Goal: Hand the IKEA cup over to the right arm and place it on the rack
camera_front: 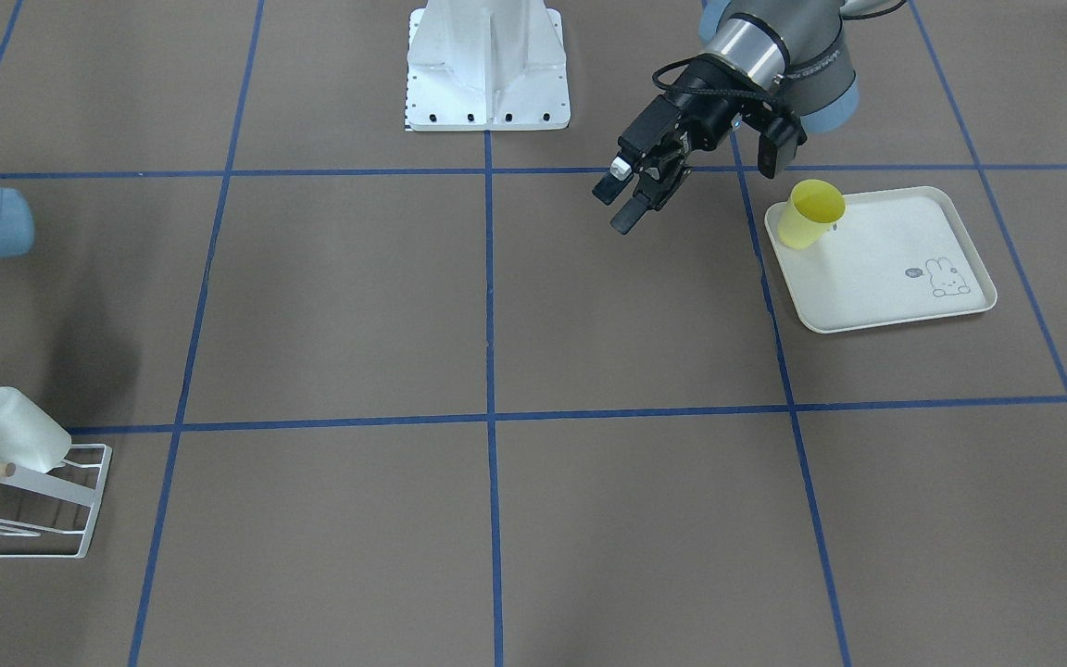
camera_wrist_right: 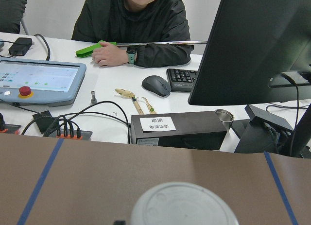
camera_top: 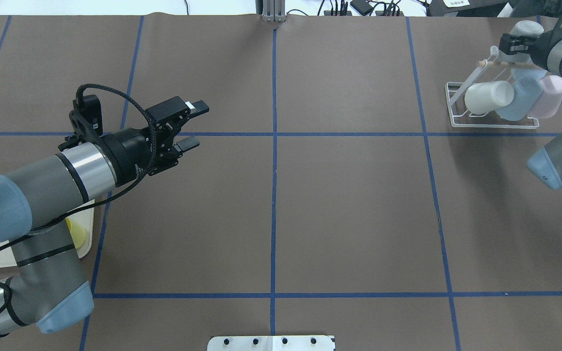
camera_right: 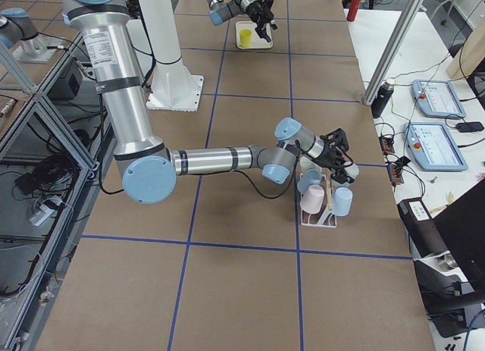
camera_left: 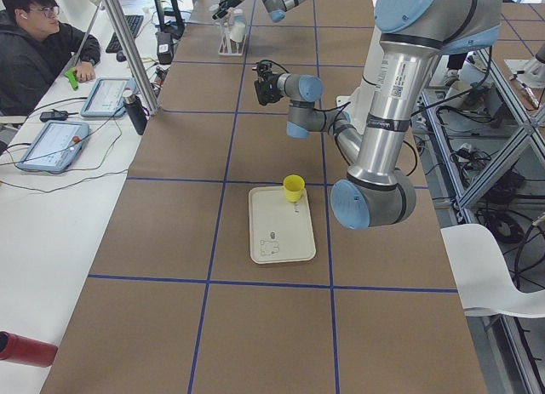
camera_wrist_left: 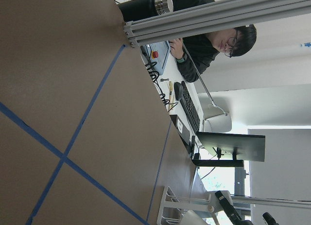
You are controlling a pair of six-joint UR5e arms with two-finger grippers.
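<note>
While the right gripper [camera_top: 514, 40] is up over the far end of the rack [camera_top: 456, 105], it has a pale IKEA cup [camera_top: 527, 28] between its two black fingers, which look closed on the cup's sides. The cup sits right at the tip of the gripper, up off the table, just past the thin wooden dowel [camera_top: 493, 62] at the top of the rack. Its round flat bottom faces up and back toward the gripper's camera, and its open end points down and away. So its long way slants down toward the far edge of the table. How much it tips up or down is hard to tell. Four more cups lean on the rack under it: a white cup [camera_top: 488, 97], a blue cup [camera_top: 520, 97] and a pink cup [camera_top: 549, 97], side by side, and another blue cup on the far side. Far off on the other side of the table, the left gripper [camera_top: 199, 126] hangs in the air with its fingers wide apart and nothing in them. Near it, a yellow cup [camera_front: 811, 215] stands with its open end up on a cream tray [camera_front: 895, 306] with a rabbit drawing.
</note>
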